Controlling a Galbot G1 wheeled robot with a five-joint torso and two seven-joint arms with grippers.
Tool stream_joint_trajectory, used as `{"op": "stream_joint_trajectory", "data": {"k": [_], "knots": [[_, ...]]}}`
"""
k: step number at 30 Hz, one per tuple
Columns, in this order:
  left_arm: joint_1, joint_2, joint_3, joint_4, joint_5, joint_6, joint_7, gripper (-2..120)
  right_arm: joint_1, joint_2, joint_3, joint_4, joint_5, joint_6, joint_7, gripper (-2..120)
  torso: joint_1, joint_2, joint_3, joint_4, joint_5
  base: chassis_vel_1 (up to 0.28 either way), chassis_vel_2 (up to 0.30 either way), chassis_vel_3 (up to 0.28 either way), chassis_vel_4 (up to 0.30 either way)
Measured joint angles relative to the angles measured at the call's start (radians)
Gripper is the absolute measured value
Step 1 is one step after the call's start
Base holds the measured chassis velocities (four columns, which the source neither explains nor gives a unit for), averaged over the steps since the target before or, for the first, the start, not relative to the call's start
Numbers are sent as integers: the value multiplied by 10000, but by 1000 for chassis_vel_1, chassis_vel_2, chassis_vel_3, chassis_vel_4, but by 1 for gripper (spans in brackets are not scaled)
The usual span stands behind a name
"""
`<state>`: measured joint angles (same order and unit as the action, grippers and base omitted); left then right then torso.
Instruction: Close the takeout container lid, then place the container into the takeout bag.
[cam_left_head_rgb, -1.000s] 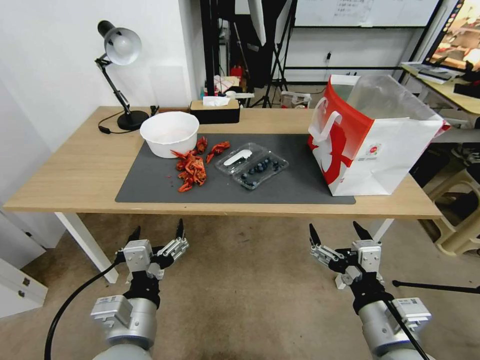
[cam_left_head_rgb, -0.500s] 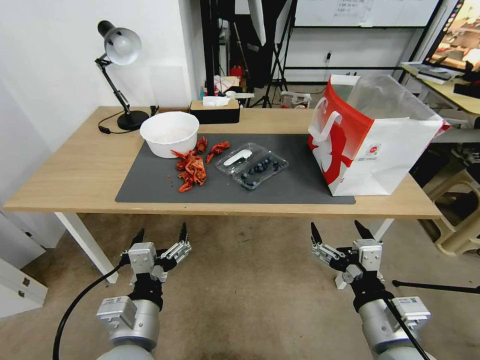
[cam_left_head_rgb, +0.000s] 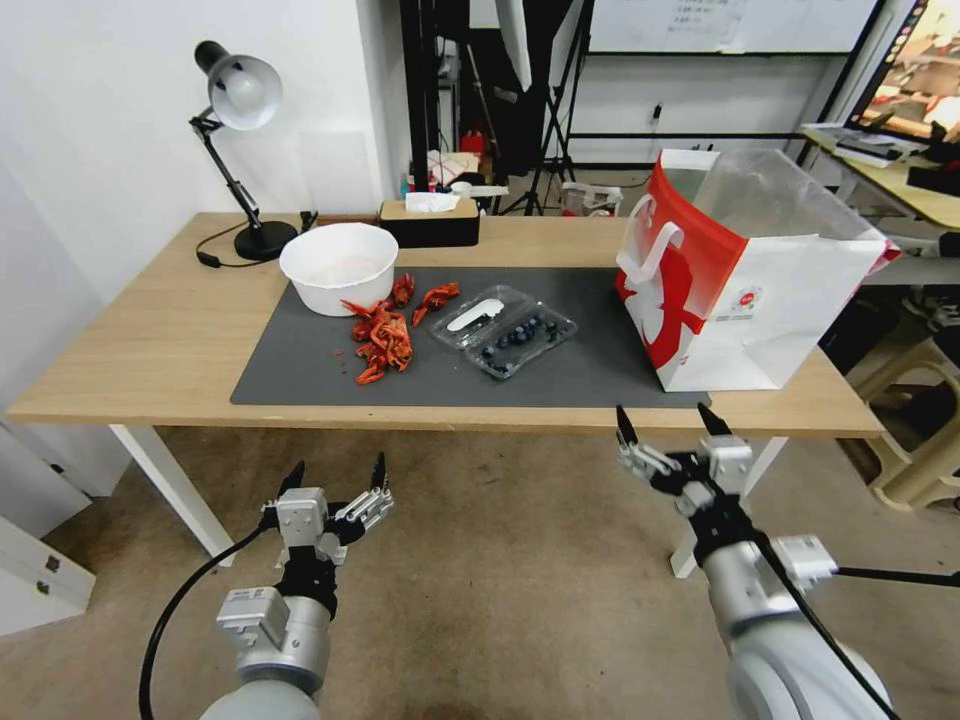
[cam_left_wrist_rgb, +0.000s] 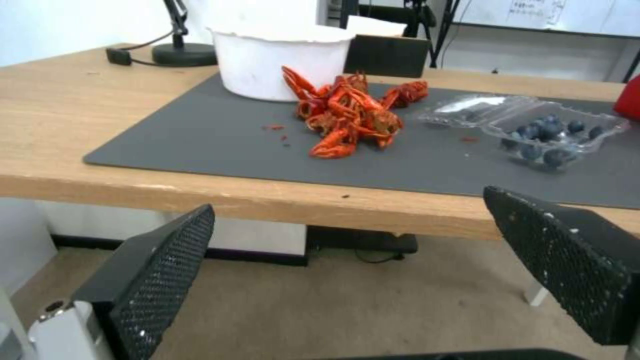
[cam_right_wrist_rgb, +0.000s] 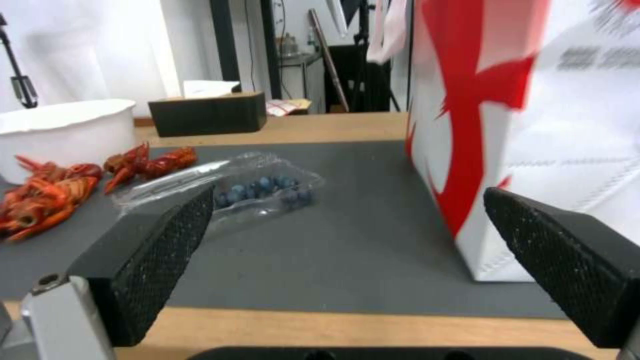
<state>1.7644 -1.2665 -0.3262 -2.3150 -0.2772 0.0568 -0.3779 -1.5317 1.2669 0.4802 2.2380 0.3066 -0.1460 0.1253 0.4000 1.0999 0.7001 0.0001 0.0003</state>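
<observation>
The container (cam_left_head_rgb: 503, 332) lies open at the middle of the head view, lid (cam_left_head_rgb: 474, 314) flat beside its tray, well above both spread grippers. Since half a second ago the right gripper (cam_left_head_rgb: 670, 432) has moved level toward the table edge (the left gripper (cam_left_head_rgb: 337, 476) sank slightly).

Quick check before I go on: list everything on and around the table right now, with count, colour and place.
container: one, clear, blueberries inside, mat centre, open.
takeout container lid: one, clear, white label, lying flat beside the tray.
takeout bag: one, white and red, table's right end, open.
crayfish: a red pile, beside the bowl.
bowl: one, white, mat's far left corner.
mat: one, dark grey.
lamp: one, black, far left.
tissue box: one, black, far edge.
table: one, wooden.
left gripper: open, below the table edge.
right gripper: open, at the near edge.
</observation>
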Motion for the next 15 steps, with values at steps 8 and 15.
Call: {"op": "stream_joint_trajectory", "data": {"k": [8, 15], "knots": [[56, -87, -175, 145, 112, -178, 10, 100, 2894, -820, -1965, -1763, 2080, -529, 1930, 100, 3, 0, 0, -1, -4, 0, 0, 0, 0], [148, -198, -237, 223, 273, -289, 5, 100, 5303, -637, -3722, -2060, 3959, -2736, 5469, 100, 3, -1, 0, 0, -6, 0, 0, 0, 0]]}}
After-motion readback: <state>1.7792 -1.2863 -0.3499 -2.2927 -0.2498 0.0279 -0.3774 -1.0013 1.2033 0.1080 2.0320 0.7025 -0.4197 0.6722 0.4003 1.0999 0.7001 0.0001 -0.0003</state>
